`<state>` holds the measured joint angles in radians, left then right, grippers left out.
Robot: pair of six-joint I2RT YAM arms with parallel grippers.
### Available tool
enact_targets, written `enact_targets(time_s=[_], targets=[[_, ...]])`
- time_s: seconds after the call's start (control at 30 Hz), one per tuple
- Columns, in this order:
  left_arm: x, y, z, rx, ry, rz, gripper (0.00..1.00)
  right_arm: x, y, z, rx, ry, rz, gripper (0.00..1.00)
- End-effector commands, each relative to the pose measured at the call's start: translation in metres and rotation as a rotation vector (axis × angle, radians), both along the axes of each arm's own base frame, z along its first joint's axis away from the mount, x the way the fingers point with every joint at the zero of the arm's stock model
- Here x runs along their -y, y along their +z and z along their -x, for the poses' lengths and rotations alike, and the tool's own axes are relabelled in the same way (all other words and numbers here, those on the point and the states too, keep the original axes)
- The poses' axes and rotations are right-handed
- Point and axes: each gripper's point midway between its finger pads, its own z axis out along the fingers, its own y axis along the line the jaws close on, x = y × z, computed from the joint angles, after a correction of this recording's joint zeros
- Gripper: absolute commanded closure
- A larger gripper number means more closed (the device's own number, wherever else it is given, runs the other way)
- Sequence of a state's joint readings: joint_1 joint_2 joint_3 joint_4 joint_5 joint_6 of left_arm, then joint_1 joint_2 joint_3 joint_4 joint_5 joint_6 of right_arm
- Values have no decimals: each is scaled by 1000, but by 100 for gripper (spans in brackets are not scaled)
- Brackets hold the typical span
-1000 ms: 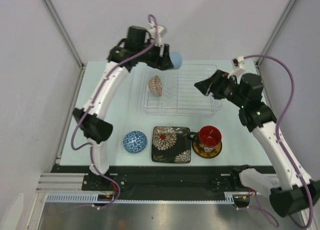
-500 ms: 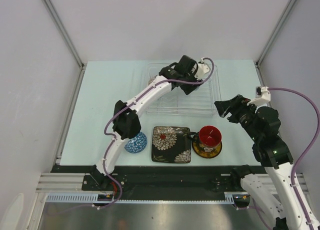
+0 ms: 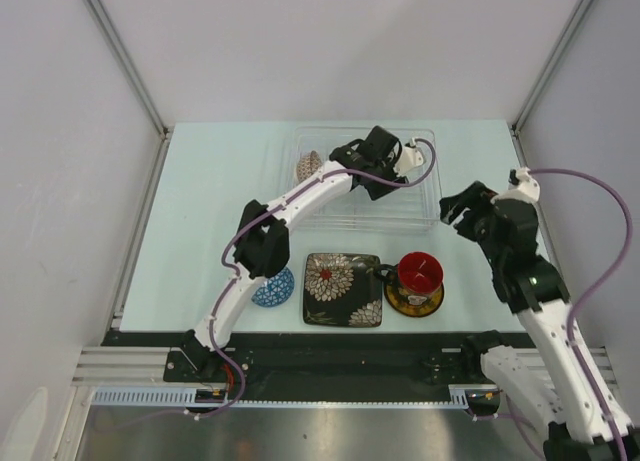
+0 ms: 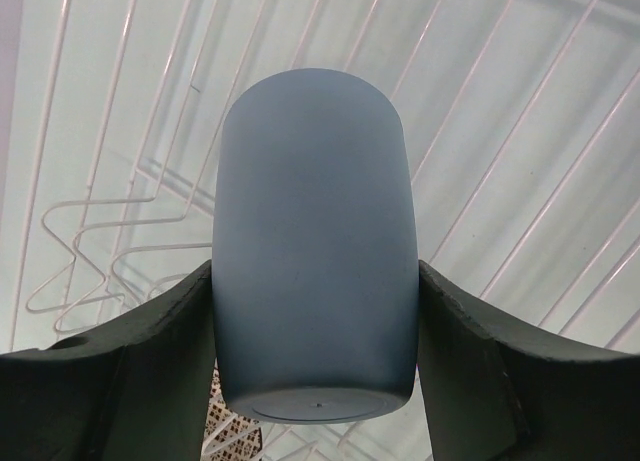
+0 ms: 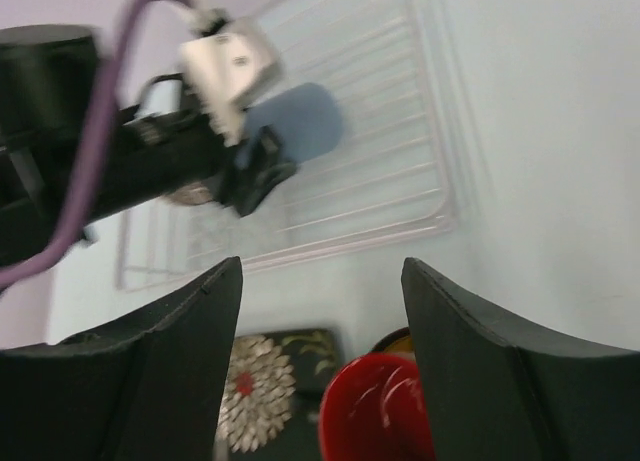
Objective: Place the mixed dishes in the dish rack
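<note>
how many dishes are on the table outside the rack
4: blue bowl front left, partly under the left arm; black square plate beside it; red-lined mug on the yellow saucer at right.

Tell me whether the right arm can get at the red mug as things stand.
Probably yes. The right gripper is open and empty, close to the mug, with nothing between them; the left arm is off over the rack.

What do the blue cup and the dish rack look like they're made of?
The pale blue cup: probably matte-glazed ceramic, maybe plastic; even, dull surface without glare. The dish rack: likely white-coated metal wire; the table shows through its open floor.
</note>
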<state>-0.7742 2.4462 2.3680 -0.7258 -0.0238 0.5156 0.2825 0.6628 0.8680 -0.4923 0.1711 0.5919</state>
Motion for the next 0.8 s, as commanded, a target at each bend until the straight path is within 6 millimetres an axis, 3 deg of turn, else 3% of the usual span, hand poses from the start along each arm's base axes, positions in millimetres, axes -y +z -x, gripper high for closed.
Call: enact_targets(time_s=[0.0, 0.03, 0.07, 0.1, 0.2, 0.23, 0.4, 0.43, 0.53, 0.57, 0.6, 0.63, 0.67, 0.77], targets=[[-11, 52, -13, 75, 23, 77, 100, 24, -51, -54, -152, -162, 82, 29], [-14, 59, -11, 77, 21, 81, 100, 31, -58, -65, -170, -188, 77, 30], [-16, 60, -10, 75, 20, 82, 100, 30, -53, -79, -132, -187, 64, 30], [-18, 62, -9, 75, 21, 81, 100, 26, -63, -93, -153, -166, 64, 30], [-20, 66, -3, 60, 2, 93, 100, 32, -52, -125, -113, -191, 102, 30], [-21, 65, -2, 55, 3, 92, 100, 33, -63, -135, -143, -191, 137, 30], [-24, 61, 1, 32, 11, 94, 100, 39, -67, -168, -114, -181, 117, 31], [-25, 60, 1, 28, 12, 93, 100, 36, -77, -176, -130, -170, 119, 31], [-26, 60, 1, 23, 21, 101, 100, 32, -81, -196, -129, -151, 102, 32], [-27, 62, 1, 24, 24, 105, 100, 27, -99, -203, -170, -131, 99, 33], [-27, 61, 1, 19, 27, 105, 100, 27, -106, -207, -184, -128, 100, 33], [-28, 61, 1, 17, 30, 105, 100, 23, -95, -219, -141, -119, 89, 34], [-29, 62, 2, 17, 30, 105, 100, 20, -111, -225, -172, -102, 91, 35], [-33, 62, 4, 17, 32, 103, 100, 14, -118, -243, -172, -78, 89, 36]])
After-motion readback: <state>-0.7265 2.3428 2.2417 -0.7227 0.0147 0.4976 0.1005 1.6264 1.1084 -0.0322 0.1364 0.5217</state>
